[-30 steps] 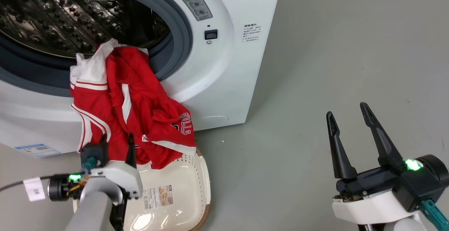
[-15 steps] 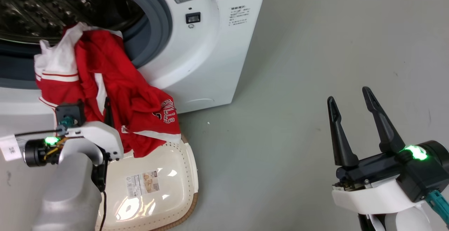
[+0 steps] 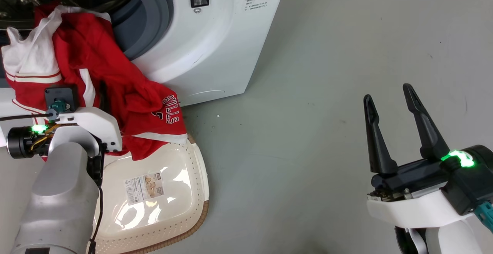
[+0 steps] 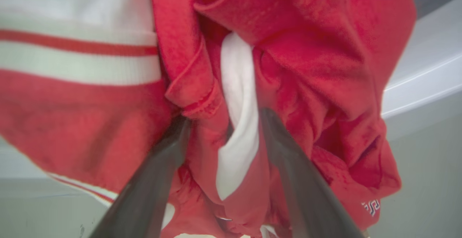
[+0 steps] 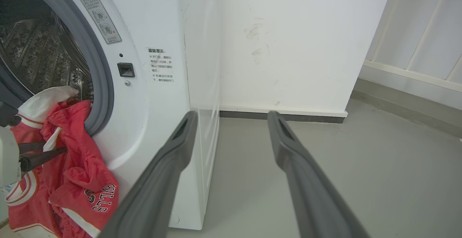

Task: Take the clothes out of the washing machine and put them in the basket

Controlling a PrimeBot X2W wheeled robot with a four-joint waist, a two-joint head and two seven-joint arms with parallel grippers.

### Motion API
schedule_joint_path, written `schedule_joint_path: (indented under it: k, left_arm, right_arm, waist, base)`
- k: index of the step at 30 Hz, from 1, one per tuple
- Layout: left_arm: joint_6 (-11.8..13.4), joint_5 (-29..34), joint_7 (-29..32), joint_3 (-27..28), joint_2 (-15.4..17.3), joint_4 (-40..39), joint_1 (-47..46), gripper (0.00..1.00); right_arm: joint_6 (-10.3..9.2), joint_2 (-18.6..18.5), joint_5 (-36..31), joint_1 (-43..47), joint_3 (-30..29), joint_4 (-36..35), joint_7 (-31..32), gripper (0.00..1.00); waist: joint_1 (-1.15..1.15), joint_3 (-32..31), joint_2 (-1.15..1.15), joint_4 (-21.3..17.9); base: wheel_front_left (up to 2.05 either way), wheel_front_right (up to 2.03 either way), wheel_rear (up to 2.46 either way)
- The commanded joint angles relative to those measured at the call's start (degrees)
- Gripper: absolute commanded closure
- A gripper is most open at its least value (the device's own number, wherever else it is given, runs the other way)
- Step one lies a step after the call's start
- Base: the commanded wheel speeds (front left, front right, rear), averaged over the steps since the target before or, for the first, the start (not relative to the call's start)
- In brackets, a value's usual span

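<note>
In the left wrist view, my left fingers [image 4: 151, 180] are spread apart and pushed into the red jersey [image 4: 325, 68]. A fold with a white stripe sits in the wide gap between them, so they are open around the cloth and not clamped on it. The white front of the washing machine [image 4: 415, 86] and a patch of grey floor [image 4: 426, 180] show past the jersey on the right.

In the head view, the jersey hangs out of the machine's round opening and over the grey door seal [image 3: 154, 19], then down the white front. Its lower hem lies over the far rim of the cream basket [image 3: 192, 192]. The basket stands on the floor just in front of the machine, with a label [image 3: 143, 187] on its bottom. My pale left forearm [image 3: 57, 200] rises from the lower left across the basket's near left side, with the wrist up against the jersey. My right fingers [image 3: 423, 130] are at the lower right, well apart from the machine and the basket. They are spread over the floor with nothing between them.

In the right wrist view, the open right fingers frame the floor and a white wall [image 5: 288, 50]. The machine is on the left, with a warning sticker [image 5: 95, 12] beside the seal and the perforated drum [image 5: 36, 57] inside. The jersey spills from the bottom of the opening, and the left fingers reach into it from the left edge.
</note>
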Motion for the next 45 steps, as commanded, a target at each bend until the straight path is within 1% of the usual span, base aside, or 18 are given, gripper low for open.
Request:
schedule_joint_path:
  k: [1,3,4,5,6,8,13,17,21,31,38,43,45]
  left_arm:
    - [-0.3,0.0,-0.2,0.1,0.3,-0.2,-1.3,0.00]
    - [-0.2,-0.1,-0.2,0.4,0.3,-0.2,-1.7,0.00]
    - [-0.2,-0.1,-0.2,0.4,0.3,-0.2,-1.8,0.62]
    - [-0.2,0.0,-0.2,0.5,0.3,-0.2,-1.9,0.98]
    - [-0.3,0.0,-0.2,0.5,0.3,-0.2,-1.9,1.00]
    - [-0.8,-0.1,-0.2,0.6,0.1,0.0,-1.9,1.00]
    - [-0.9,-0.1,-0.2,1.0,-0.2,-0.4,-1.1,1.00]
    - [-1.1,-0.4,-0.2,1.5,-0.9,-0.7,0.7,1.00]
    - [-1.2,-0.5,-0.2,2.3,-1.5,-2.6,3.2,1.00]
    - [-1.5,1.5,-0.2,3.6,-4.3,-12.8,14.3,1.00]
    - [-2.7,3.8,-0.2,3.0,-6.4,-20.3,23.7,1.00]
    - [-3.2,5.2,-0.2,2.4,-7.7,-24.8,30.0,1.00]
    - [-3.9,5.6,-0.2,1.9,-8.2,-26.3,32.4,1.00]
  right_arm:
    - [-0.04,0.0,0.1,-0.9,0.1,-0.2,-0.1,0.00]
    - [-0.04,0.0,0.2,-0.8,0.1,-0.1,-0.1,0.00]
    - [-0.04,0.0,0.2,-0.9,0.0,-0.1,-0.1,0.00]
    - [-0.04,0.0,0.2,-0.9,0.0,-0.1,-0.1,0.00]
    - [-0.04,0.0,0.2,-0.9,0.0,0.0,-0.1,0.00]
    - [-0.04,0.0,0.1,-0.9,0.0,0.0,-0.1,0.00]
    - [-0.04,0.0,-0.2,-0.7,0.0,0.2,-0.1,0.00]
    - [-0.04,0.0,-0.5,0.0,0.0,0.7,-0.1,0.00]
    - [-0.04,0.0,-0.6,0.8,-0.1,1.0,-0.1,0.00]
    - [-0.04,0.0,-1.3,4.2,-0.1,1.8,-0.1,0.00]
    - [-0.04,0.0,-1.9,6.9,0.1,2.4,-0.1,0.00]
    - [-0.04,0.0,-2.5,8.5,-0.1,2.7,-0.1,0.00]
    - [-0.04,0.0,-2.6,9.2,-0.1,2.7,-0.1,0.00]
  waist:
    - [0.00,0.1,0.00,0.0]
    - [0.00,0.1,0.00,0.0]
    - [0.00,0.1,0.00,0.0]
    - [0.00,0.1,0.00,0.0]
    - [0.00,0.1,0.00,0.0]
    - [0.00,0.1,0.00,0.1]
    - [0.00,-0.5,0.00,0.4]
    - [0.00,-1.9,0.00,0.6]
    - [0.00,-3.8,0.00,0.8]
    - [0.00,-10.9,0.00,2.4]
    - [0.00,-15.8,0.00,3.8]
    - [0.00,-18.4,0.00,4.8]
    - [0.00,-19.2,0.00,5.0]
  base:
    - [0.00,0.00,0.00]
    - [0.00,0.00,0.00]
    - [0.00,0.00,0.00]
    - [0.00,0.00,0.00]
    - [0.00,0.00,0.00]
    - [0.00,0.00,0.00]
    - [0.00,0.00,0.00]
    - [0.00,0.00,0.00]
    - [0.00,0.00,0.00]
    - [0.00,0.00,0.00]
    - [0.00,0.00,0.00]
    - [0.00,0.00,0.00]
    - [0.00,0.00,0.00]
